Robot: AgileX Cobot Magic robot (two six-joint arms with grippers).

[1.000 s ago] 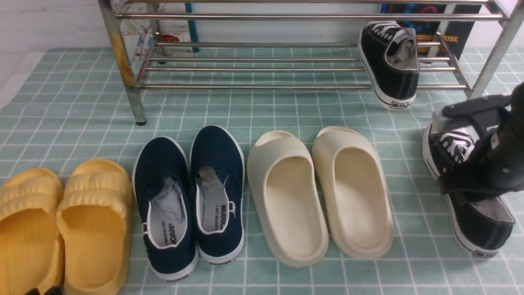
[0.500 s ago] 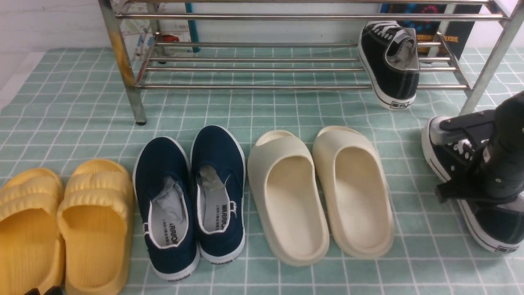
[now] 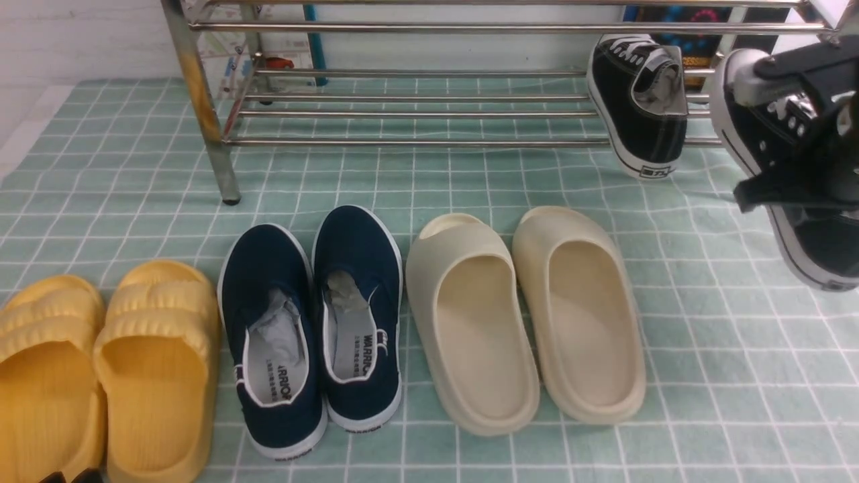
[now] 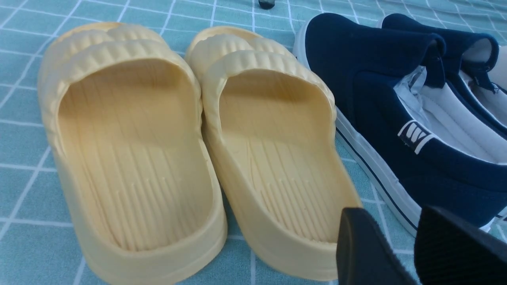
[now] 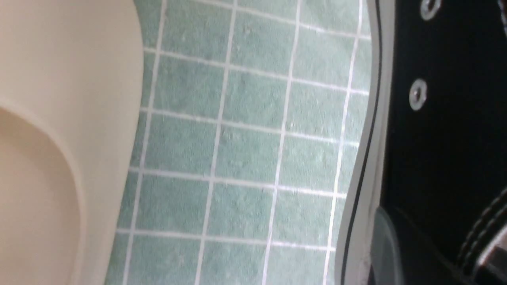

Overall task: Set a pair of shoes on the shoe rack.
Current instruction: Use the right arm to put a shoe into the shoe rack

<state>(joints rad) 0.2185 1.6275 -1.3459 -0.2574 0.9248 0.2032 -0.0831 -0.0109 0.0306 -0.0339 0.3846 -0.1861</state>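
One black sneaker (image 3: 637, 107) of the pair of shoes rests toe-in on the lowest tier of the chrome shoe rack (image 3: 416, 142), at its right end. The other black sneaker (image 3: 815, 248) hangs in the air at the far right, in front of the rack, toe up and tilted. My right gripper (image 3: 772, 131) is shut on it across the laced middle. The right wrist view shows this sneaker's white sole edge (image 5: 368, 130) and black canvas close up. My left gripper (image 4: 406, 245) hovers low at the near left with its fingers apart and nothing between them.
On the green checked mat (image 3: 416, 181) stand a row of yellow slides (image 3: 154, 376), navy slip-ons (image 3: 315, 322) and cream slides (image 3: 523, 315). The rack's left leg (image 3: 215, 134) stands on the mat. Books lean behind the rack.
My right gripper closed on the sneaker at the right and lifted it off the mat, up and toward the rack. Everything else stayed put.
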